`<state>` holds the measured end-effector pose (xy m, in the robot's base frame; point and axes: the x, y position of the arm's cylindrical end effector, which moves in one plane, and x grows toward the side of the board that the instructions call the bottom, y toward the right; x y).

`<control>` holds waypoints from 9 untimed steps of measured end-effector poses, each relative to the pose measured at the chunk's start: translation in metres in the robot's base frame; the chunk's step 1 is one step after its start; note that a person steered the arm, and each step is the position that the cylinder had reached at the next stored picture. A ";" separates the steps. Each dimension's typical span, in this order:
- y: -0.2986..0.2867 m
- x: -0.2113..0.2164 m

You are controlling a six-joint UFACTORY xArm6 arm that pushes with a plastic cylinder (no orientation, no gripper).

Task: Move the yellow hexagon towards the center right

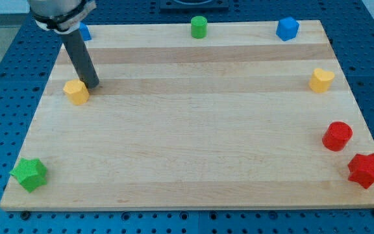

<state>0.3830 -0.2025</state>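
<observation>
Your smooth dark rod's tip [92, 85] rests just right of the matte yellow plastic hexagon [76, 92], far left on the pale striped wooden board [187, 143]. It has no jaws.

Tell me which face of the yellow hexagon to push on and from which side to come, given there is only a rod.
Nothing can grip it; the only way is to press a side face. Put my tip against the face of the yellow hexagon toward the view's left, since the target lies to the view's right. My tip now sits at its upper right edge, so it would probably need to circle round first. The wooden board between is open.
</observation>
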 end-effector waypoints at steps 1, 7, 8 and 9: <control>0.020 0.008; 0.029 0.034; 0.105 0.030; 0.193 0.024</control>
<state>0.4069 -0.0094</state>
